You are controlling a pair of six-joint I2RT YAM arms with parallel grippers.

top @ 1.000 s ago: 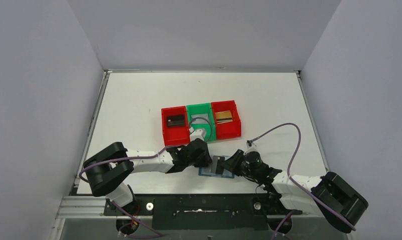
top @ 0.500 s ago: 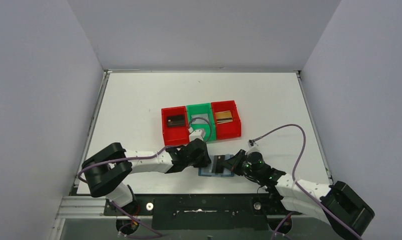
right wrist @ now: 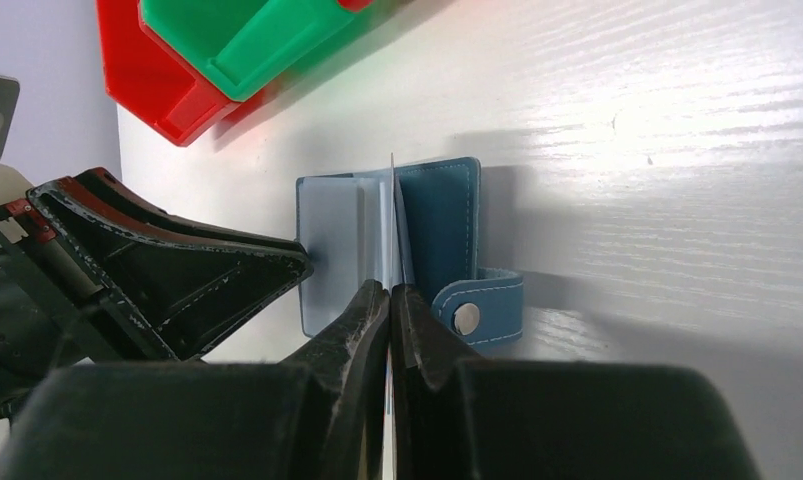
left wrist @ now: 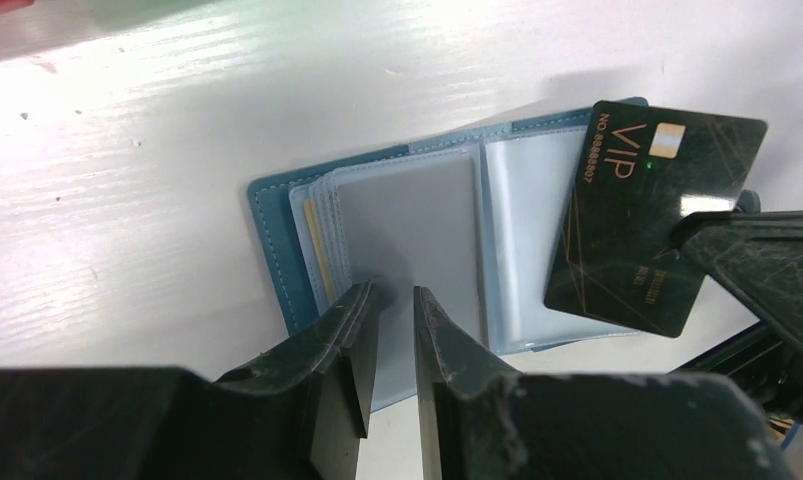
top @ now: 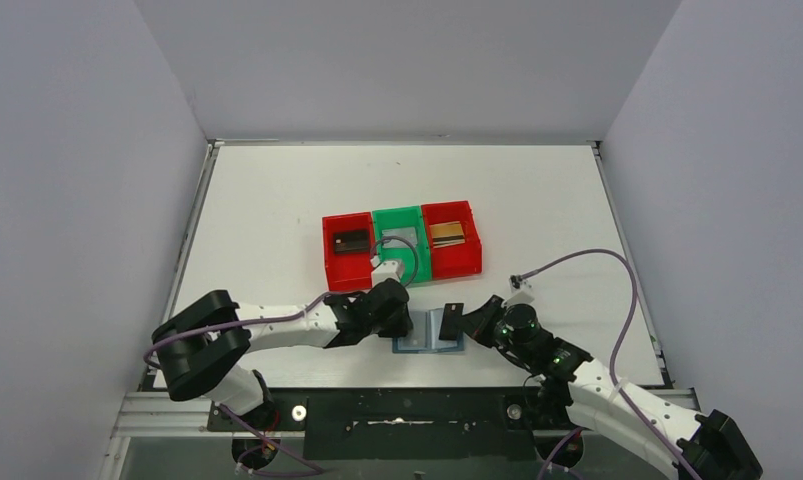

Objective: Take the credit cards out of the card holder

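Observation:
The teal-blue card holder (top: 429,338) (left wrist: 407,220) (right wrist: 442,210) lies open on the table near the front edge, its snap tab to the right. My left gripper (top: 405,322) (left wrist: 395,292) presses its tips on the grey sleeve of the holder's left half, jaws a narrow gap apart with nothing between them. My right gripper (top: 474,325) (right wrist: 389,290) is shut on a black credit card (top: 451,322) (left wrist: 652,215) marked VIP, held on edge above the holder's right half. Yellow card edges (left wrist: 315,250) show in the left pockets.
Three bins stand behind the holder: a red bin (top: 329,262) with a black card (top: 352,241), a green bin (top: 419,262), and a red bin (top: 469,262) with a gold-brown card (top: 448,234). The table's front edge (top: 407,362) is close below.
My right gripper has shut on the black card and drawn it out to the right, clear of the sleeve. The right arm has swung lower. The left gripper stays pressed on the holder.

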